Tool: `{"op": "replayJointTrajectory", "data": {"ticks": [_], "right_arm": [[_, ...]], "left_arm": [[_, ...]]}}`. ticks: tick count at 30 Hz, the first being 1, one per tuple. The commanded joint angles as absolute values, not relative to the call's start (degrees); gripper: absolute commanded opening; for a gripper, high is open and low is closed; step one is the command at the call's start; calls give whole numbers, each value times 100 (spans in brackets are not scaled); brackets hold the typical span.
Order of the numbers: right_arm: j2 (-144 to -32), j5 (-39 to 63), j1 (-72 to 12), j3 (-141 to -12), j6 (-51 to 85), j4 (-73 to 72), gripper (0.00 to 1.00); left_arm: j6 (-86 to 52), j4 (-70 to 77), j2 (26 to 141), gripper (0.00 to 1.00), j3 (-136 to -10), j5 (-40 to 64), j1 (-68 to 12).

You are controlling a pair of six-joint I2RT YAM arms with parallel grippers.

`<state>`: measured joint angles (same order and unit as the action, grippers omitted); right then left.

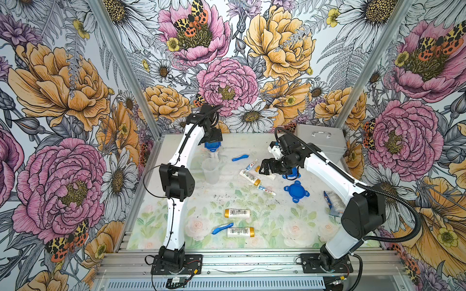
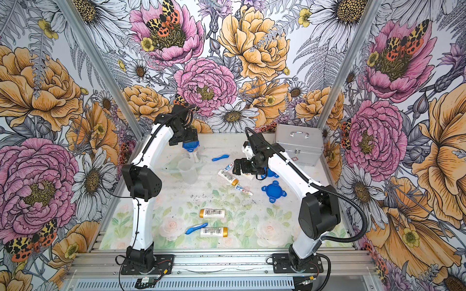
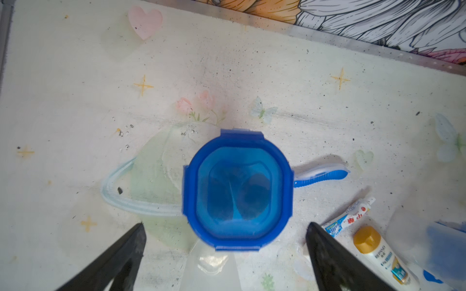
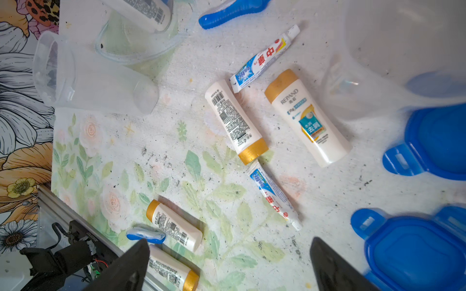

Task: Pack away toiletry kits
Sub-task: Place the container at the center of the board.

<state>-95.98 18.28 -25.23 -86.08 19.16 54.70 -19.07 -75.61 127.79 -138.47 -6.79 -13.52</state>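
Note:
At the back left stands a clear cup closed with a blue lid (image 1: 212, 146) (image 3: 237, 189); my left gripper (image 3: 226, 226) hangs open just above it, fingers apart on either side and touching nothing. An empty clear cup (image 1: 211, 171) stands in front of it. Mid-table lie a blue toothbrush (image 1: 240, 158), two toothpaste tubes (image 4: 262, 60) (image 4: 273, 195) and two white gold-capped bottles (image 4: 237, 121) (image 4: 307, 118). My right gripper (image 1: 264, 168) (image 4: 229, 241) hovers open over them, holding nothing. Two loose blue lids (image 1: 296, 192) (image 4: 438, 143) lie beside it.
Near the front lie two more bottles (image 1: 237, 213) (image 1: 240, 231) and a blue toothbrush (image 1: 222, 228). A clear cup with items in it (image 1: 332, 204) lies at the right edge behind my right arm. A silver metal case (image 1: 321, 141) stands shut at the back right.

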Motion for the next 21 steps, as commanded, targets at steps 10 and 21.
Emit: {"op": "replayJointTrajectory", "data": {"ticks": [10, 21], "right_arm": [[-11008, 1163, -3045, -9885, 1270, 5836, 91], [-9705, 1857, -3071, -7900, 1528, 5604, 94]], "left_arm": [[-2498, -7561, 9147, 99, -10454, 153, -2006], [-2542, -7085, 8198, 99, -7979, 648, -4534]]}}
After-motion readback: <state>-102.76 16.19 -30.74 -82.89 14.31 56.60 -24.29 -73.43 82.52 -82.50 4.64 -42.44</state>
